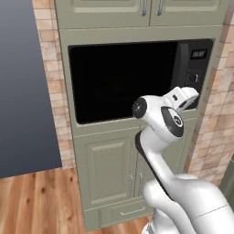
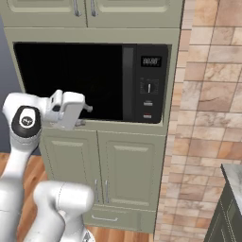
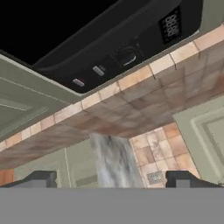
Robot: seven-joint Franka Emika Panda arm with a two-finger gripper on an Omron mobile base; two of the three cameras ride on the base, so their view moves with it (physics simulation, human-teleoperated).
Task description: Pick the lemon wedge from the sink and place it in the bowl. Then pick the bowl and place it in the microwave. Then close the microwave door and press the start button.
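The microwave (image 2: 92, 80) is the thing in hand here, a rigid built-in box that will not shift under a push; my guess is that its controls want only a light, square press from one fingertip, since the buttons are small and sit close together, and a wide tip could catch two at once. It is set into pale green cabinetry at chest height, between upper cupboards (image 2: 90, 12) and a pair of lower doors (image 2: 106, 168); it is black, with a broad dark front on the left and a narrow control panel (image 2: 150, 85) on the right. Whether the door is shut or the cavity stands open I cannot tell, the front being uniformly dark in both base views; no bowl or lemon can be made out there. The panel carries a lit display (image 2: 151, 61) at the top, a round dial (image 2: 149, 87) beneath it, and two small buttons (image 2: 148, 108) lower down, one pale and one reddish; which is start I cannot read. To the right runs a brick-tile wall (image 2: 208, 104). The gripper (image 2: 87, 113) hangs near the microwave's lower edge, left of the panel, touching nothing; its fingertips (image 3: 41, 178) stand wide apart and empty in the hand view.
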